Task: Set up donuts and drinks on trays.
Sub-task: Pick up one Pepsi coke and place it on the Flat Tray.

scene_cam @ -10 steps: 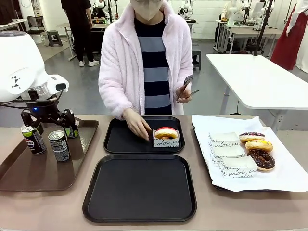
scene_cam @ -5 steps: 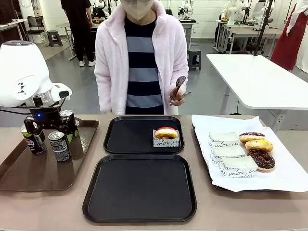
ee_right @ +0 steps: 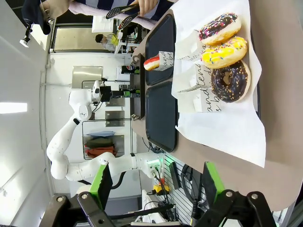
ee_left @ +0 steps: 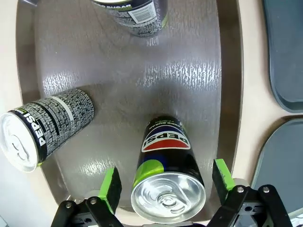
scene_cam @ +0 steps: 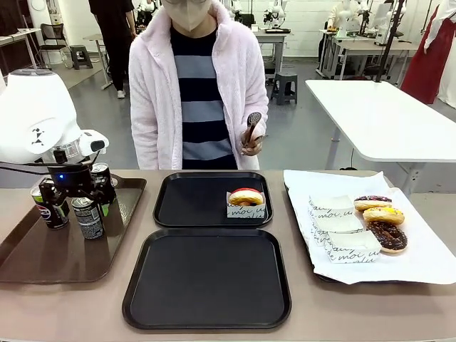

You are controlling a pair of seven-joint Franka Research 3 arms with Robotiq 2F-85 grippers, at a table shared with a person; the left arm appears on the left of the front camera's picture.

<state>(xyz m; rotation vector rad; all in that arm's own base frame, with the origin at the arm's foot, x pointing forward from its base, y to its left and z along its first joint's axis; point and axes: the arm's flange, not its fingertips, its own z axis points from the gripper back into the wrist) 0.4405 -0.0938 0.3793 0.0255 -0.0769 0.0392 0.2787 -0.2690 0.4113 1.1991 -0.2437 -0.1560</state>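
Left gripper (ee_left: 166, 178), jaws wide and clasping nothing, straddles slim dark silver-topped drink can (ee_left: 165, 146) on brown rectangular tray (ee_left: 142, 85), nine o'clock of black square trays (scene_cam: 206, 285).

On my feed the left arm (scene_cam: 32, 114) is a fat, rounded white shell with a small black mark on its side. A thin black cable (scene_cam: 18, 165) loops under it, and a blue light (scene_cam: 62, 177) glows on the black wrist block. The left gripper (ee_left: 166, 182) has black fingers, green pads (ee_left: 110, 187) and silver screws (ee_left: 236, 189) at the knuckles. The right gripper (ee_right: 156, 183) looks built the same. The person (scene_cam: 199, 92) wears a fluffy pale pink jacket over a top banded navy and grey.
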